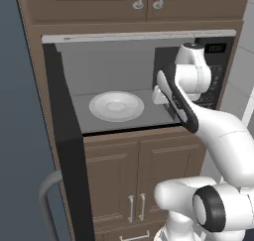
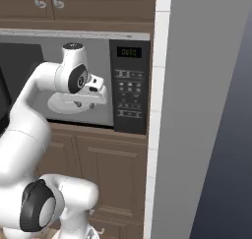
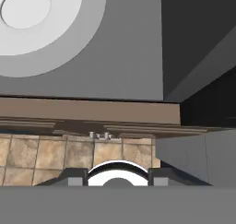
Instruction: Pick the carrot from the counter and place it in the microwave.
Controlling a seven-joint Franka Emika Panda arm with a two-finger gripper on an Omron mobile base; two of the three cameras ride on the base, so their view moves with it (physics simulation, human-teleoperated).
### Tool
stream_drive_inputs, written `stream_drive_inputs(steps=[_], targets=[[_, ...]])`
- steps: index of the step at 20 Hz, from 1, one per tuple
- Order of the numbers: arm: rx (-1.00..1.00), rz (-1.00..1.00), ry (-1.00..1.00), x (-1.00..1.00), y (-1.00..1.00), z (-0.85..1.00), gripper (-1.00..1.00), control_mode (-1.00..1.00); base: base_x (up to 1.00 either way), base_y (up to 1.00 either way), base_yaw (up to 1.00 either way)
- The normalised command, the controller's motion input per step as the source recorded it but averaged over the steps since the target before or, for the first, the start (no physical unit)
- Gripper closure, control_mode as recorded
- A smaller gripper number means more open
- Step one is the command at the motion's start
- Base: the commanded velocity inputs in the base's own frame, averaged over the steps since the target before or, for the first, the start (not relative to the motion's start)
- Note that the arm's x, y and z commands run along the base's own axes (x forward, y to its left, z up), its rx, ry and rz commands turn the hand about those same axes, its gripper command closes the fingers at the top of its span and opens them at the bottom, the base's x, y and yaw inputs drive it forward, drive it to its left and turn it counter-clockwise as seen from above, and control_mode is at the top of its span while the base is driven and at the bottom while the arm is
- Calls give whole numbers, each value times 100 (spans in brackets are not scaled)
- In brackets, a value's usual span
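Brown wooden cabinets framed the built-in microwave, whose black door stood swung wide, far to the left of the hand. The white round plate lay on the grey cavity floor, left of the hand and deeper in. The hand hung at the cavity's front right, pointing down over the sill toward the tiled floor. Its fingertips stood apart; they gripped nothing. The button panel stood just to the hand's right.
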Motion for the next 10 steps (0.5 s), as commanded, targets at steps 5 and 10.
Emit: stream_drive_inputs(steps=[5, 10], targets=[[0, 0, 0, -10, 0, 0, -100, 100, -30, -2, 1], [0, 0, 0, 0, 0, 0, -100, 100, -100, -17, 11]])
